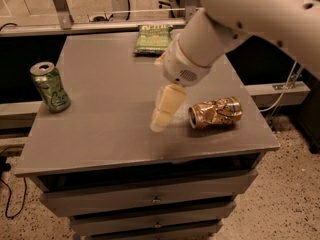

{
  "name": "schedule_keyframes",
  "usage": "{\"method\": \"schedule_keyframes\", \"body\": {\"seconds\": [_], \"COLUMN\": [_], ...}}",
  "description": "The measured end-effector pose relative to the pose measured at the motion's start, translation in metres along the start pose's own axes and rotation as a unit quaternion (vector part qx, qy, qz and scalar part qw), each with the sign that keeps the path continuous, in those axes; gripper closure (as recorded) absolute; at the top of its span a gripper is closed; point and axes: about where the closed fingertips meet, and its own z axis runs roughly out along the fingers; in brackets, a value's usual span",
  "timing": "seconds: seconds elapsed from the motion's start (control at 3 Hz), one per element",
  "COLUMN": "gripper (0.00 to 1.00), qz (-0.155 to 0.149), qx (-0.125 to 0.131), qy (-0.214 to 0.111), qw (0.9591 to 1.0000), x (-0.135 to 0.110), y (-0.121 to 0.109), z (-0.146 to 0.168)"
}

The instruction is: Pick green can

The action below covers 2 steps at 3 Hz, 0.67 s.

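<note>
The green can [50,86] stands upright near the left edge of the grey cabinet top [110,124]. It is light green with pale swirls and a silver top. My gripper [165,109] hangs over the middle of the cabinet top, well to the right of the can and apart from it. One pale finger [167,104] shows, pointing down and to the left. The white arm reaches in from the upper right.
A crushed gold-brown can [216,112] lies on its side just right of the gripper. A flat green chip bag [152,38] lies at the back edge. Drawers sit below the top. A metal rail runs behind the cabinet.
</note>
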Motion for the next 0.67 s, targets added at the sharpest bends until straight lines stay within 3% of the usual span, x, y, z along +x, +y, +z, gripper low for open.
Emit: {"method": "schedule_keyframes", "body": {"seconds": [0.33,0.67], "gripper": [0.0,0.0], "qz": [-0.025,-0.027], "qx": [0.004,0.008], "qy": [-0.059,-0.114], "qw": [0.9979,0.9931], "x": [-0.076,-0.132], "y": [-0.015,-0.032], "z": [0.049,0.087]}}
